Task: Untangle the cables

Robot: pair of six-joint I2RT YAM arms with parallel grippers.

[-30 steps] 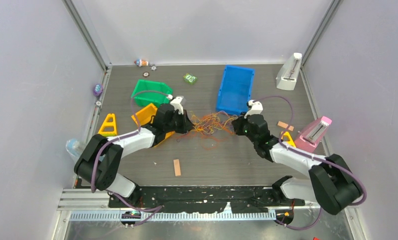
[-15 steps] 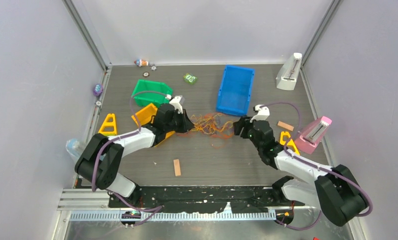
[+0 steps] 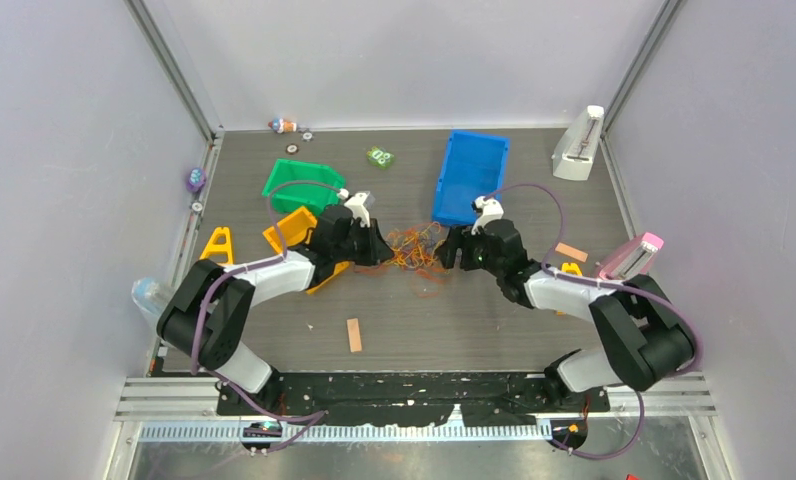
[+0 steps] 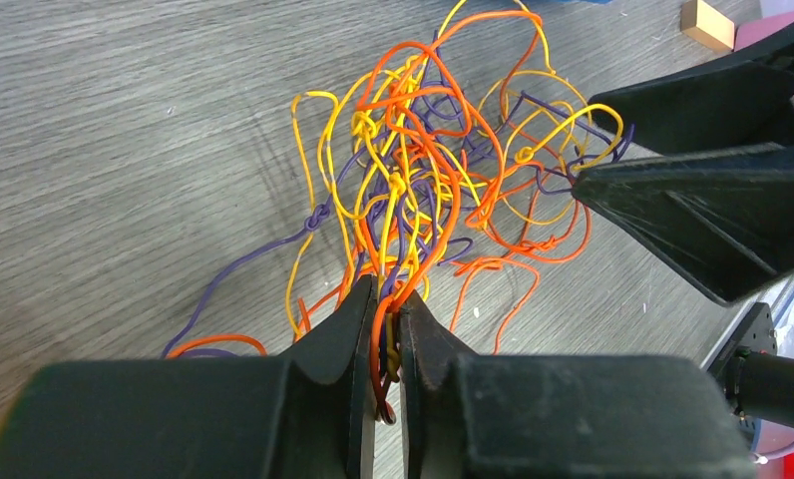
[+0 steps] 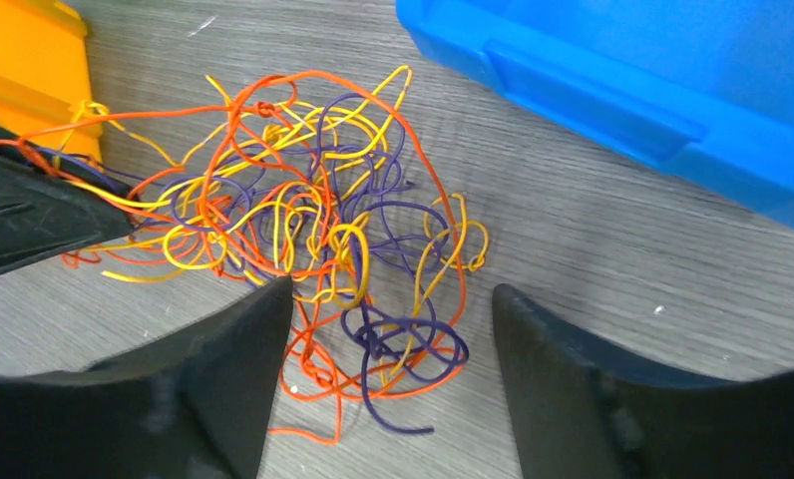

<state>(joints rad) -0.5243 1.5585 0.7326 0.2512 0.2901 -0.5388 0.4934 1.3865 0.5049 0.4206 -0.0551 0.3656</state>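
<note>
Orange, yellow and dark purple hair-thin cables (image 4: 413, 170) lie in one loose knotted heap on the grey wood-grain tabletop (image 4: 124, 120), squarely between the two tools, which face each other across it. The left tool (image 4: 386, 294) is clenched on a small bundle of strands: its black jaws stand almost together, with orange, yellow and purple wires pinched in the narrow slot and running out from the tips into the heap just ahead. A few purple and orange loops trail out to the left of those tips and lie flat on the tabletop. The right tool (image 5: 391, 299) is released, with its jaws spread wide. The near edge of the heap sits in the gap between its fingers (image 5: 223, 389), where a purple loop and an orange loop reach in between the two tips, while most of the tangle lies just ahead of them. I cannot tell whether any strand touches either finger. Beyond the right tool's tips and to their right stands a blue plastic bin (image 5: 622, 90), its near wall close to the heap but apart from it. Ahead of them to the left, an orange plastic bin (image 5: 29, 60) shows at the corner, with a yellow strand reaching its edge.
</note>
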